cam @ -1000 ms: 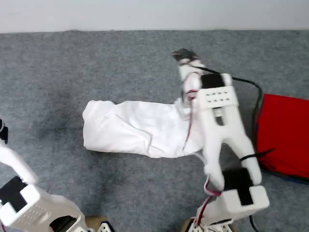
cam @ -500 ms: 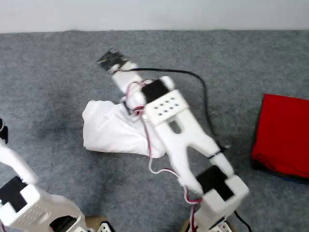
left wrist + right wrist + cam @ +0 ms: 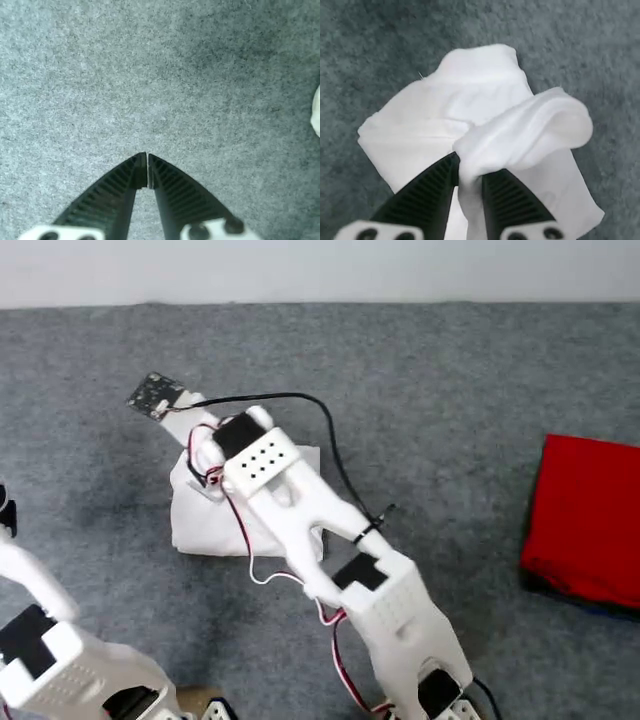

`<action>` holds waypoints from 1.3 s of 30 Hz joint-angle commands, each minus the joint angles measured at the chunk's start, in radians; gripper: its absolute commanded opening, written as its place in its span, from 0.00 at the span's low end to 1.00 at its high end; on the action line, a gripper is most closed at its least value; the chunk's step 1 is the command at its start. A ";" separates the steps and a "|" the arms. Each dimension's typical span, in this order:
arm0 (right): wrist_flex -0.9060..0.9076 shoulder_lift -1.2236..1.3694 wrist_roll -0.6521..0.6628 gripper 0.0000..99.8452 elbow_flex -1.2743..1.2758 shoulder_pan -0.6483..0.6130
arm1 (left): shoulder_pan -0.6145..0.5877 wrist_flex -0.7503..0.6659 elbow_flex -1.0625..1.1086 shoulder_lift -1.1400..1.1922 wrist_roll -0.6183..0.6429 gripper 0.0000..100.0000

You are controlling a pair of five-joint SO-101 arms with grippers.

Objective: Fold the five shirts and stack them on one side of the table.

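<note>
Grey felt bench (image 3: 450,380) under me. Since a sec ago my right fingers (image 3: 470,166) swung across w/ the white shirt (image 3: 485,100), doubling it over itself. They're clamped on a raised fold, w/ the rest spread beneath & beyond them. Left fingers (image 3: 147,167) are pressed together over bare bench. Red shirt (image 3: 585,520) lies far off, cut by the frame edge. From above, my right arm (image 3: 300,510) hides much of the white one.

Right arm (image 3: 300,515) stretches across the white shirt (image 3: 195,525).
</note>
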 commanded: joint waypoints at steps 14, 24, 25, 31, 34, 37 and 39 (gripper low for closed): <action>0.414 0.110 0.124 0.10 -0.511 0.024 | 0.008 0.000 -0.004 -0.061 0.008 0.02; 0.435 0.128 0.187 0.01 -0.482 0.239 | 0.008 -0.002 -0.004 -0.058 0.046 0.02; 0.435 0.145 0.199 0.01 -0.483 0.249 | 0.008 -0.002 -0.004 -0.058 0.046 0.02; 0.424 0.314 0.250 0.01 -0.489 0.213 | 0.008 -0.002 -0.004 -0.063 0.046 0.02; 0.426 0.358 0.244 0.01 -0.503 0.134 | 0.006 -0.002 -0.004 -0.063 0.046 0.02; 0.443 0.355 0.242 0.01 -0.577 0.027 | 0.003 -0.002 -0.004 -0.064 0.046 0.02; 0.444 0.335 0.242 0.01 -0.634 -0.036 | 0.003 -0.002 -0.004 -0.064 0.046 0.02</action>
